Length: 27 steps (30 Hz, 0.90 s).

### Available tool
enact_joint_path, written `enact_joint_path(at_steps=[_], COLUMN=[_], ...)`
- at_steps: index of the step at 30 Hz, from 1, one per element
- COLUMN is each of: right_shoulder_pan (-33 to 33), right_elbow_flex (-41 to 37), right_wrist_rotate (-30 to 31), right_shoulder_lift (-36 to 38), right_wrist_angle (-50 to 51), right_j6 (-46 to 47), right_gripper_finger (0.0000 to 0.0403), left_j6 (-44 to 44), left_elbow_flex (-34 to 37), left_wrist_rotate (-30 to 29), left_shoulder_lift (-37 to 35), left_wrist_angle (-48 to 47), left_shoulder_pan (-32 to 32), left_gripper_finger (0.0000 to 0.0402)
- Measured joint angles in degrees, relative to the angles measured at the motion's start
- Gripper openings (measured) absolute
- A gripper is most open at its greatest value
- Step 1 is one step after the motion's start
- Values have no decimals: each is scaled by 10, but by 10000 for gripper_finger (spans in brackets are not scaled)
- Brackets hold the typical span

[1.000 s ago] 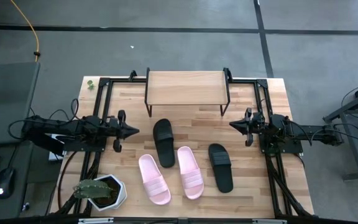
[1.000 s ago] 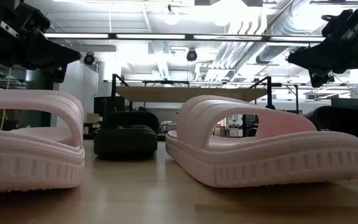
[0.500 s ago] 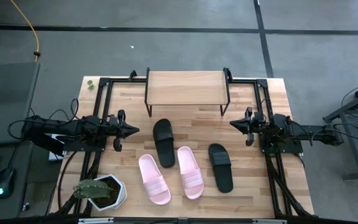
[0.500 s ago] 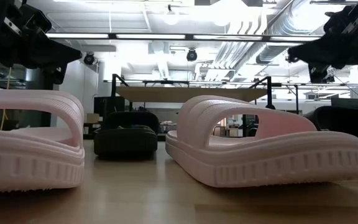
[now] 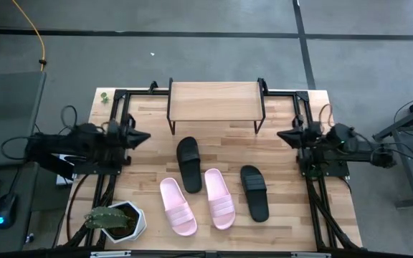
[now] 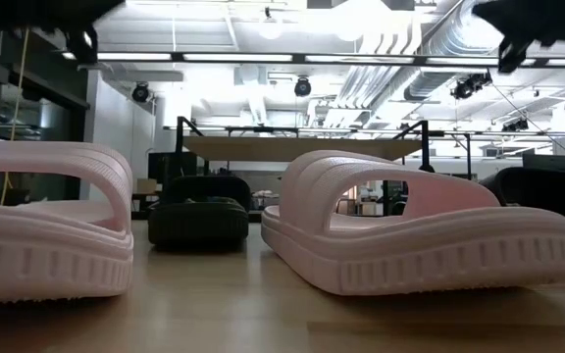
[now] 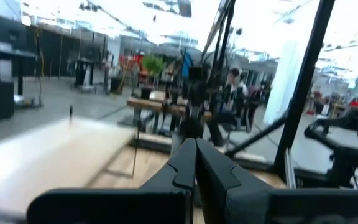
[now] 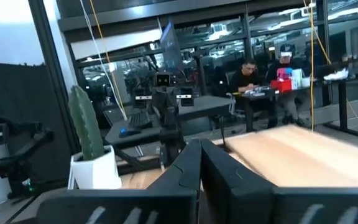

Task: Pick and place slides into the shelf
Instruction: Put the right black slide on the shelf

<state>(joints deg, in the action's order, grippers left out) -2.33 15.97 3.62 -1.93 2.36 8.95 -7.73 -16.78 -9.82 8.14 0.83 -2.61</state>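
Note:
Two pale pink slides lie sole-down side by side near the table's front. One black slide lies behind them and another to their right. The shelf stands on its black legs at the far edge. My left gripper hangs shut above the table's left side, its fingers pressed together. My right gripper hangs shut above the right side, its fingers also together. Both are well clear of the slides and hold nothing.
A potted cactus stands at the near left corner. Black frame rails run along both sides of the table. Bare wood lies between the shelf and the slides. People sit at desks beyond the table.
Both grippers have risen, mostly in the last half second, and tipped their fingers slightly upward. The left one has drawn back toward the table's left edge and the right one toward the right edge. Both stay shut. The slides have not moved.

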Motion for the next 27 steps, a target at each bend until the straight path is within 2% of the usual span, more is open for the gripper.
enact_joint_path(at_steps=[6, 10, 14, 23, 27], right_shoulder_pan=[0, 0, 0, 0, 0], right_elbow_flex=[121, 198, 259, 414, 492], right_wrist_rotate=[-3, -4, -11, -39, -41], right_shoulder_lift=[-3, -21, -58, -219, -304], right_wrist_angle=[97, 153, 164, 172, 220], right_j6=[-3, -5, -25, -62, -81], right_gripper_finger=[0, 0, 0, 0, 0], left_j6=[-7, -19, -22, 1, 3], left_elbow_flex=[-142, -245, -336, -501, -555], left_wrist_rotate=[-2, 3, 3, 27, 27], left_shoulder_lift=[27, 72, 128, 267, 327], left_wrist_angle=[-120, -199, -256, -269, -285], left_shoulder_pan=[0, 0, 0, 0, 0], left_gripper_finger=[1, 1, 1, 1, 1])
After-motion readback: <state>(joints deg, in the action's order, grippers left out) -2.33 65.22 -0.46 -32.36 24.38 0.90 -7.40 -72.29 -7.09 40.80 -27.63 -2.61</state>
